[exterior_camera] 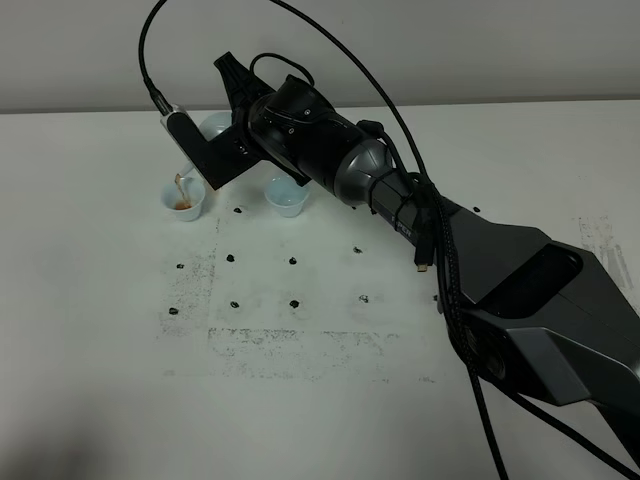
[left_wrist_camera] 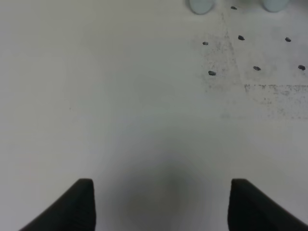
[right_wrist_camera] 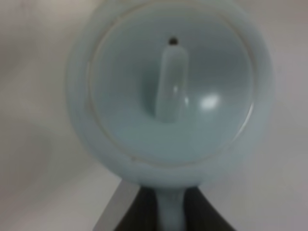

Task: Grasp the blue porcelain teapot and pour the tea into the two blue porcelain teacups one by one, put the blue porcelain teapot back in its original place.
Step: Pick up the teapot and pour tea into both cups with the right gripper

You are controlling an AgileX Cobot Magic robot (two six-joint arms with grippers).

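Pinches blue porcelain teapot (right_wrist_camera: 171, 91) by its handle (right_wrist_camera: 169, 199) in right gripper (right_wrist_camera: 169, 221), tipped forward to stream tea (exterior_camera: 183, 204) into teacup (exterior_camera: 187, 214) below; leaves second teacup (exterior_camera: 285, 198) unfilled.

**Where your three cameras look**

Your high camera sits well off and looks steeply down on the desk (exterior_camera: 90, 330), facing the back wall (exterior_camera: 450, 50). Your left wrist camera hangs back over bare desk and looks out past its end effector (left_wrist_camera: 162, 183). It shares the cups (left_wrist_camera: 200, 6) and black marks (left_wrist_camera: 211, 73) with the high view. Your right wrist camera sits very close to the teapot (right_wrist_camera: 168, 91), which fills its view, blurred.
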